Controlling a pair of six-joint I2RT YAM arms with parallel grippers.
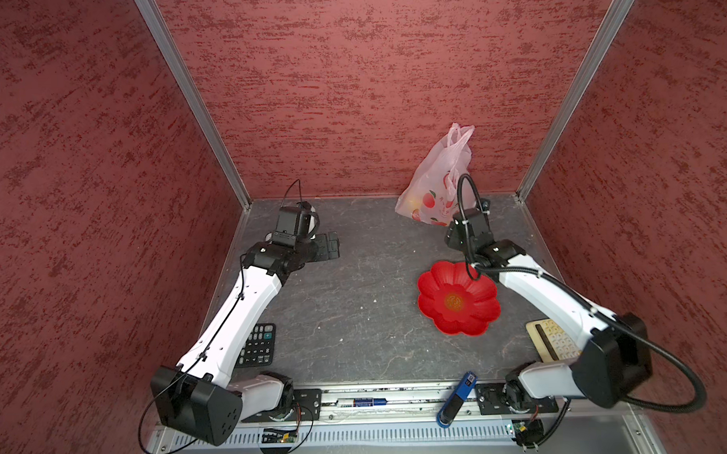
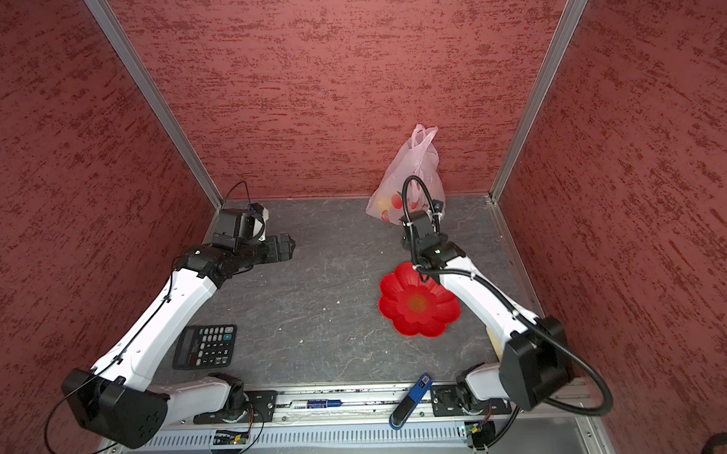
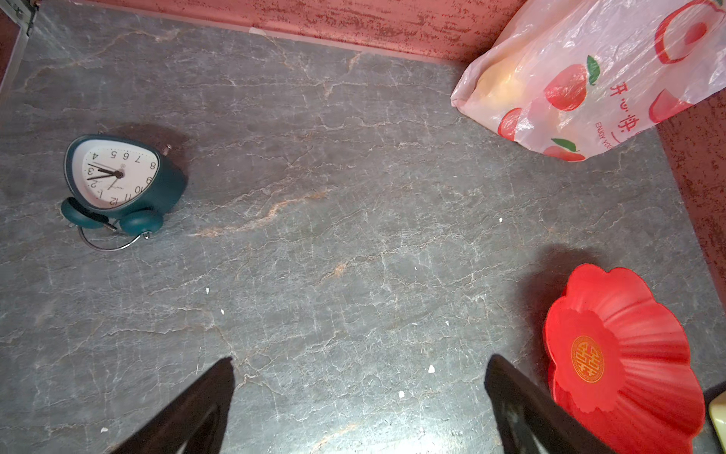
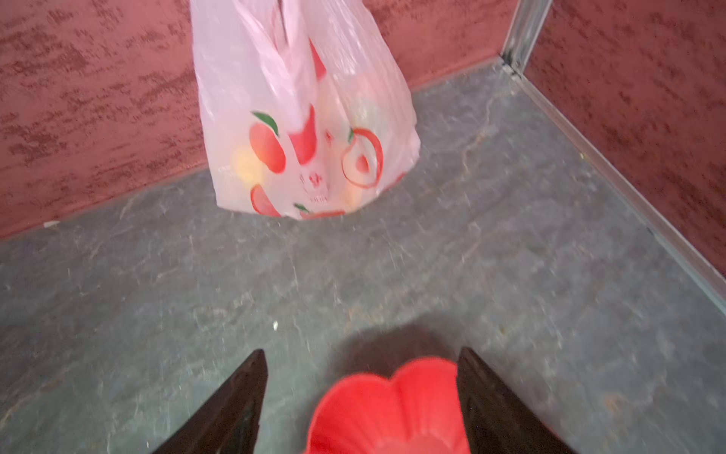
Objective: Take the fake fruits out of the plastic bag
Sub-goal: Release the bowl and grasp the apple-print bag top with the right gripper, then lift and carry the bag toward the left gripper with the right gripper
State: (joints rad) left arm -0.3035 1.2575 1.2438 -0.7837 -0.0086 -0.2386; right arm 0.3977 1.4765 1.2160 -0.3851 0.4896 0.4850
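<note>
Black right claw (image 4: 359, 351): jaws spread, nothing between them, hanging over the far rim of the red flower plate (image 1: 439, 287) and aimed at the plastic bag (image 4: 306, 118). Reads as lined up for a first reach. Left claw (image 3: 359, 359) is also wide open and empty, over bare worktop (image 1: 356, 303), looking across at the bag. My guess: it's there to pin or spread the bag.

Plate lies near the bag, not touching it. Likely the drop spot.

Bag stands at the right rear of the worktop against the back wall (image 1: 349, 112), apart from both claws. Long axis upright, handles and mouth pointing up, base on the worktop; the wall seems to prop it.

Fake fruits (image 3: 503, 82) sit low inside the bag. Only yellowish blobs show through the film and the right wrist view is blurred, so I can't tell which fruit is which. None out on the plate or worktop yet.
</note>
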